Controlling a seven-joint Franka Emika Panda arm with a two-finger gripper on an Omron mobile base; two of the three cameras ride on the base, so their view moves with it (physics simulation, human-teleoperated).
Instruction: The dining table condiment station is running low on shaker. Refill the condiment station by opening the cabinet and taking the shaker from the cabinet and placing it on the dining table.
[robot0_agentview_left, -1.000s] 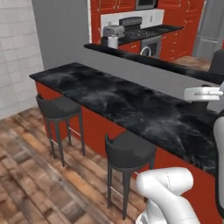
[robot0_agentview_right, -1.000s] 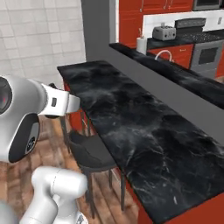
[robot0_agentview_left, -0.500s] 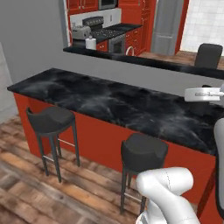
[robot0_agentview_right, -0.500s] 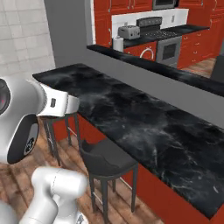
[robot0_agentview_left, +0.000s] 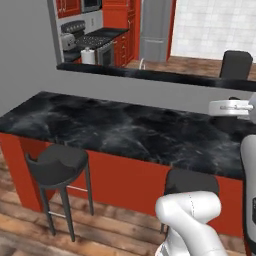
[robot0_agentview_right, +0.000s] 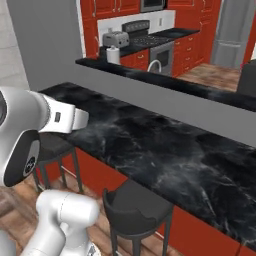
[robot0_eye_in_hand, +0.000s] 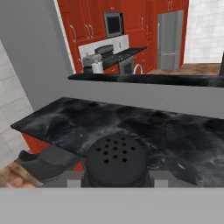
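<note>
Hand view: shaker (robot0_eye_in_hand: 116, 164) clamped upright between gripper (robot0_eye_in_hand: 116, 177) fingers; dining table (robot0_eye_in_hand: 175, 131) top lies ahead, below.

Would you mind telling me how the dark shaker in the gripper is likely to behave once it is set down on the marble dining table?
The shaker looks rigid and squat with a broad perforated top, so it probably stands steadily. Its round body could roll if tipped. The dining table looks polished, so it may slide when nudged.

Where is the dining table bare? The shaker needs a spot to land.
The dining table top is bare from its left end above the stool to the grey raised ledge behind. Nothing crowds it. The shaker sits between the fingers.
</note>
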